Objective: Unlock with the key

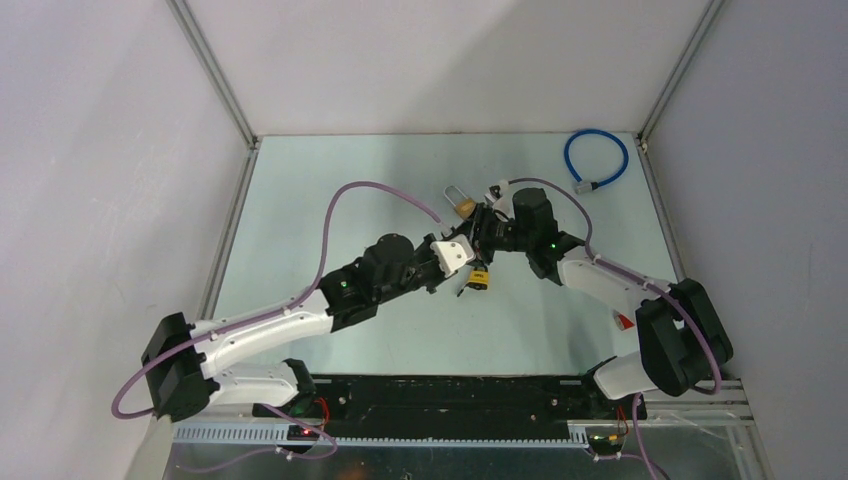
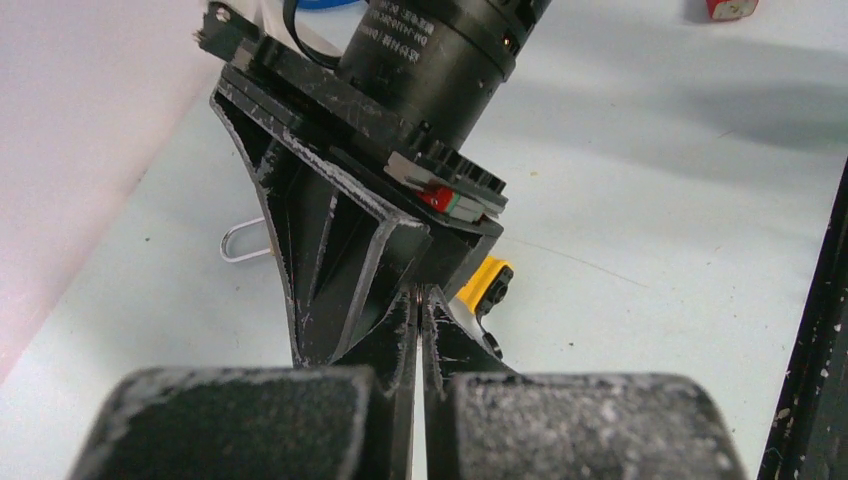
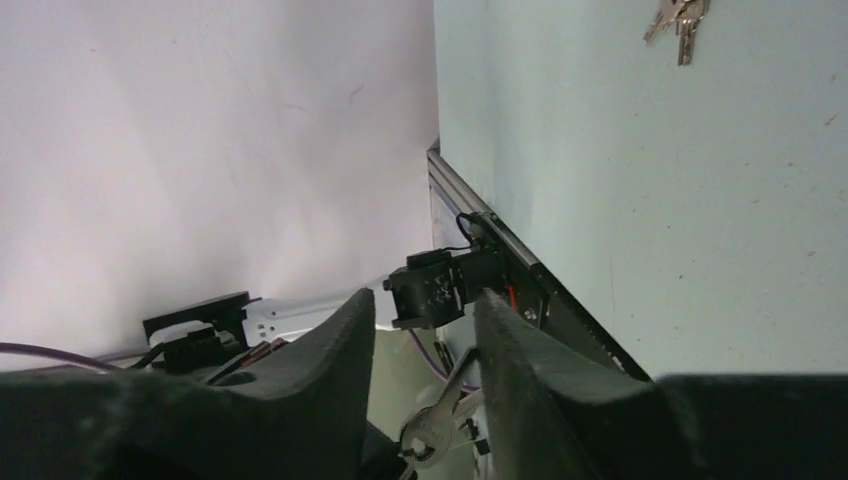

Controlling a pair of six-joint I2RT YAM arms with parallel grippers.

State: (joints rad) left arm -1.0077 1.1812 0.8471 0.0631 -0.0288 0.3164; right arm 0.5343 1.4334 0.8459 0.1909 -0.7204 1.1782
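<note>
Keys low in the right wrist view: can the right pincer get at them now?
Probably yes: the keys sit between the jaws of the open right pincer, with nothing visibly blocking them.

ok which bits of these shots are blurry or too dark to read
Top external: evenly lit and sharp, only soft shadows. Left wrist: the left fingers are blurred along the bottom edge, the table beyond is in focus. Right wrist: the right fingers are dark and soft, the wall bright beside them.

Silver keys (image 3: 432, 428) sit between the parted fingers of the right claw (image 3: 425, 305); the brass padlock (image 1: 463, 208) lies flat just beside it.
</note>
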